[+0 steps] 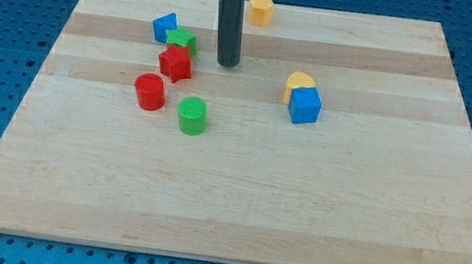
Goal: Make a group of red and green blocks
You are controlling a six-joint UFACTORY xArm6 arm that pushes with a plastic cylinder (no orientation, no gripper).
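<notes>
My tip rests on the board just right of the green star block and the red star block, a small gap apart from both. The green star touches the red star from above. A red cylinder lies below left of the red star. A green cylinder lies right of the red cylinder, below the red star. These blocks sit close together at the view's upper left.
A blue block touches the green star's upper left. A yellow block sits near the top edge, right of the rod. A yellow heart-like block and a blue cube touch at the right. The wooden board lies on a blue pegboard.
</notes>
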